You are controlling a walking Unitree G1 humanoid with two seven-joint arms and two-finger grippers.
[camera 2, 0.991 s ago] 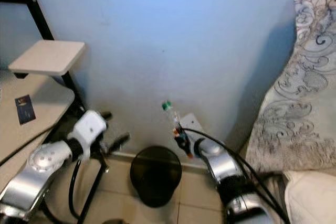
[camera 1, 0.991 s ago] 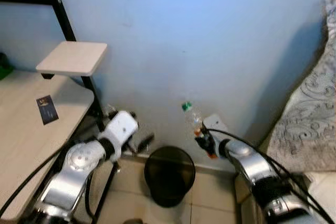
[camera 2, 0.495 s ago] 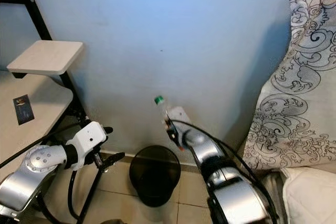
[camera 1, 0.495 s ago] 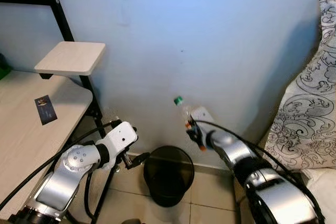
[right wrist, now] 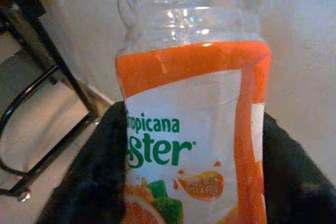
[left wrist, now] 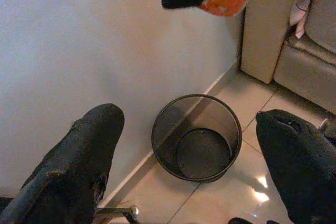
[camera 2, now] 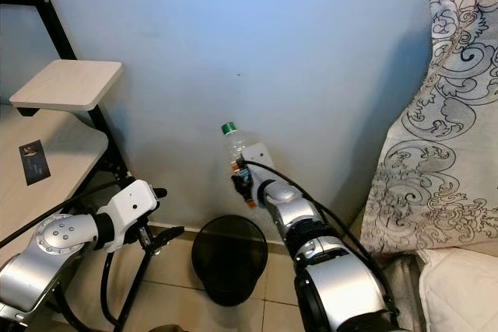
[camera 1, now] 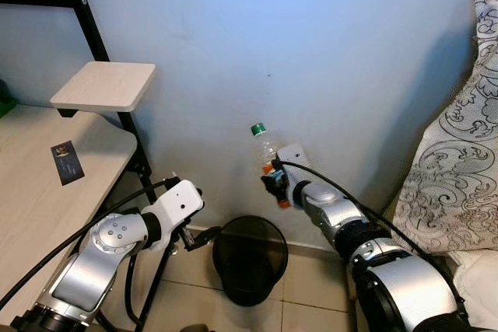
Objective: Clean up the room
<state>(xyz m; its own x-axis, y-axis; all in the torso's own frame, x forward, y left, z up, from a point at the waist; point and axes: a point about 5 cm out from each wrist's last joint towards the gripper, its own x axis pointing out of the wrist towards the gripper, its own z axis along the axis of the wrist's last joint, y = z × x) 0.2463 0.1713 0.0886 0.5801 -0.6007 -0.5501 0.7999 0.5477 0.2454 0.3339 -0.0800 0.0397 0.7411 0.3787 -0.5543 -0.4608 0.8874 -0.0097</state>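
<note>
My right gripper [camera 1: 274, 187] is shut on an empty clear plastic bottle [camera 1: 264, 149] with a green cap and an orange label. It holds the bottle upright against the pale blue wall, above a black mesh trash bin [camera 1: 250, 260] on the tiled floor. In the right wrist view the bottle [right wrist: 194, 114] sits between the two black fingers [right wrist: 100, 182]. My left gripper [camera 1: 204, 239] hangs open to the left of the bin, low by the desk leg. The left wrist view looks down into the bin [left wrist: 197, 137], with the orange label at the upper edge.
A light wooden desk [camera 1: 47, 192] with a dark card [camera 1: 68, 162] stands on the left, with a small raised shelf [camera 1: 105, 85] on a black frame [camera 1: 89, 25]. A patterned bedspread [camera 1: 459, 169] hangs on the right. Black cables run along both arms.
My right gripper has carried the bottle up and a little to the left, closer over the bin. The left gripper has sunk a little and turned.
</note>
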